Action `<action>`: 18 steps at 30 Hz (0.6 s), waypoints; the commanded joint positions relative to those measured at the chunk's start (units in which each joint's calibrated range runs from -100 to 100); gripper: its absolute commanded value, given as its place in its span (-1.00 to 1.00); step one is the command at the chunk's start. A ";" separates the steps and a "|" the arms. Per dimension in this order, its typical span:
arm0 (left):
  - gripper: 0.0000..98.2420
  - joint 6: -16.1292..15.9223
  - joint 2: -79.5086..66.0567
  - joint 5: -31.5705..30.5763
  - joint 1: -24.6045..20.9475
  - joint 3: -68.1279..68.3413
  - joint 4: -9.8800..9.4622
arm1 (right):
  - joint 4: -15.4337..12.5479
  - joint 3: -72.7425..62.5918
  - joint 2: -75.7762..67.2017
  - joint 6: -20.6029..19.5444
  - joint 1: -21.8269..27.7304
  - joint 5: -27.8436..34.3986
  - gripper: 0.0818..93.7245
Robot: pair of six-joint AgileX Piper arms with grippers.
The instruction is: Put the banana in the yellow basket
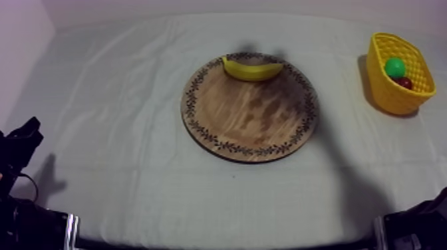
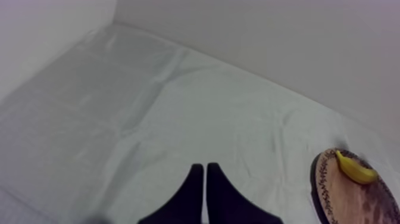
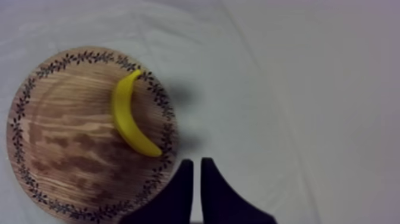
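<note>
- Your banana (image 1: 251, 68) lies flat on its side on the wooden board (image 1: 246, 116). It is not in the middle but out at the far edge, against the patterned rim, with both ends curling toward the back of the bench (image 1: 120, 100). Lying flat like that, it has nowhere to roll.
- The yellow basket (image 1: 390, 96) stands well apart from the board, on the right side of the bench. I judge that this makes it the right arm's job, since that arm has the shorter carry.
- The basket already holds a green toy fruit (image 1: 394, 67) and a small red fruit (image 1: 404, 82), which sit together. To my eye there is room beside them for the banana.
- Your right end effector (image 3: 196, 161) has its two fingers pressed together in a narrow wedge and holds nothing. It looks down on the board from above, high over the bench and well away from the banana, touching neither.
- Your left end effector (image 2: 205, 167) is closed the same way and also holds nothing. It is over bare cloth, with the board well off to its side, so it should not get in the way.
- I read the task as not yet begun, because the banana is on the board and neither arm has a grip on it.
- You would need to spread the right fingers, then bring them down across the banana's middle, over its narrow width.
- Watch the rim, because a finger on that side may catch it. The banana is smooth and curved, so it may twist if you grip it near an end.
</note>
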 commanded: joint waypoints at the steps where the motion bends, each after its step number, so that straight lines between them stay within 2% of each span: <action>1: -1.00 0.00 0.03 0.02 -0.02 0.04 0.01 | 0.70 0.52 3.82 0.23 -1.17 0.23 -0.88; 7: -1.00 0.00 0.03 0.02 -0.02 0.04 0.01 | 2.55 3.04 8.24 0.19 -3.57 -1.04 -0.84; 13: -1.00 0.00 0.03 0.02 -0.02 0.04 0.01 | 2.32 4.59 8.24 0.53 -3.63 -1.37 -0.73; 15: -1.00 0.00 0.03 0.02 -0.02 0.04 0.01 | 2.07 4.75 7.89 0.55 -3.36 -1.32 -0.58; 18: -1.00 0.00 0.03 0.02 -0.02 0.04 0.01 | 1.22 5.28 7.36 1.47 -2.84 -0.63 -0.23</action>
